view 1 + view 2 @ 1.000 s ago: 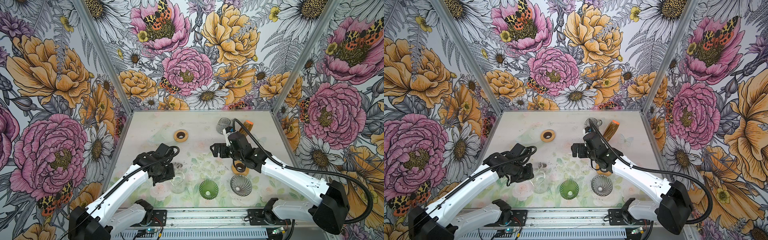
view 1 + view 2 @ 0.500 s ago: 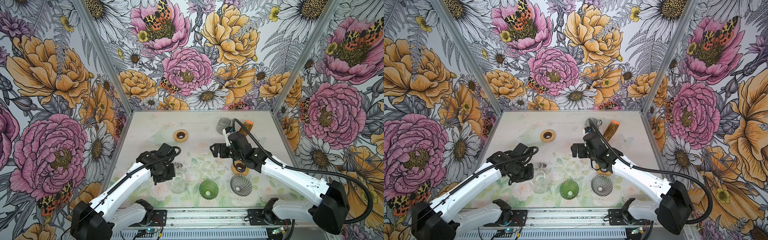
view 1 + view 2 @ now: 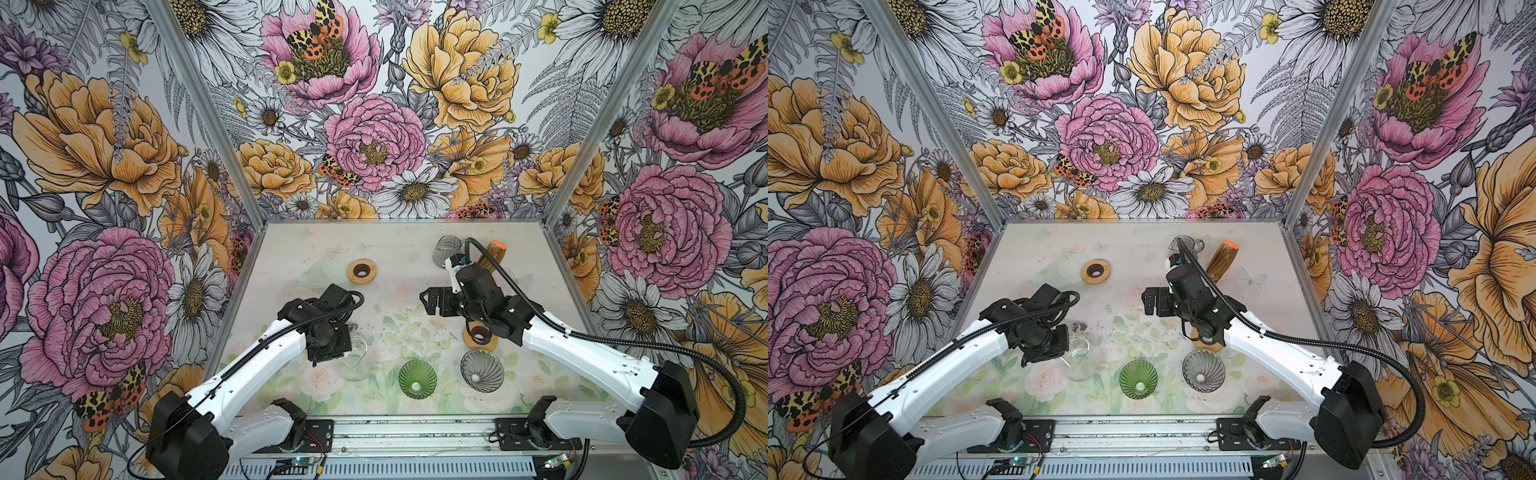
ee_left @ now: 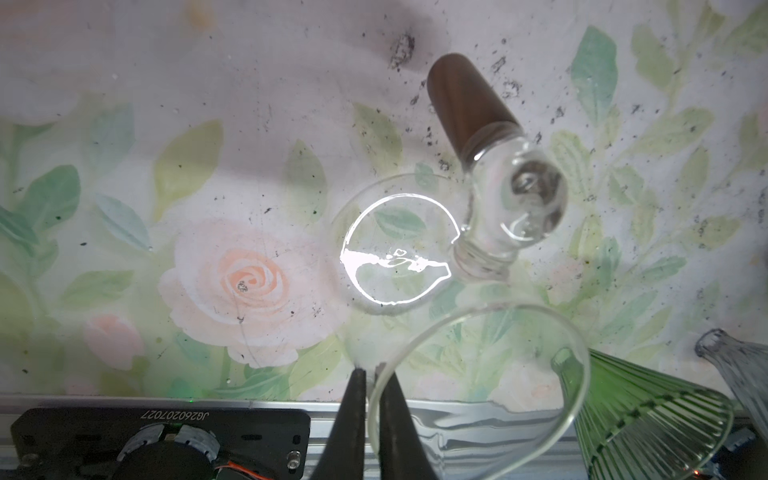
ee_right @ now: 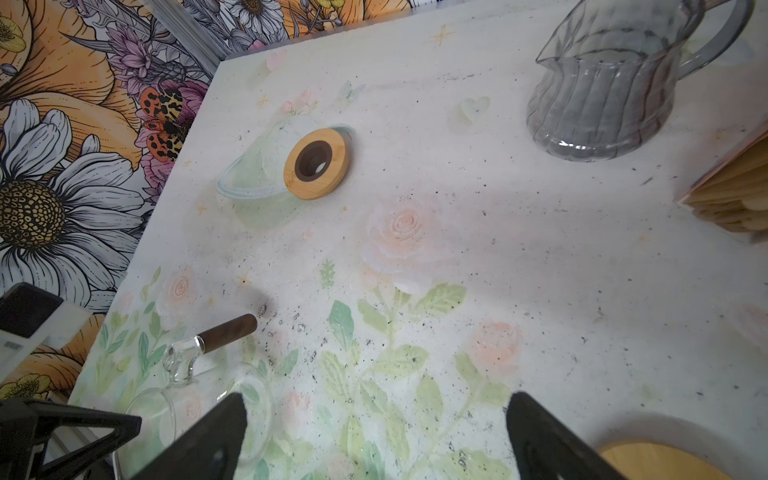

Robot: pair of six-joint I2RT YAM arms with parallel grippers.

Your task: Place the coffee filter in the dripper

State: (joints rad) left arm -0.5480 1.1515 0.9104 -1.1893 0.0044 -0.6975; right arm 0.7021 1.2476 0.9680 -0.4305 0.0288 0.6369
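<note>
On clear carafe (image 4: 478, 386) rim | left end effector (image 4: 371, 374) clamped | right end effector (image 5: 376, 399) apart

Counted by kind on the table (image 3: 395, 249):

- Cone drippers near the front edge: two, namely one green dripper (image 3: 417, 379) and one grey dripper (image 3: 482, 370).
- Clear glass carafe: one.
- Wooden rings: two. Far wooden ring (image 3: 351, 272) joined to one pale glass cone (image 5: 257, 170) lying on its side. Near wooden ring (image 3: 482, 345) partly hidden.
- Grey glass pitcher (image 3: 445, 251): one.
- Stack of paper filters (image 3: 492, 255): one.
</note>
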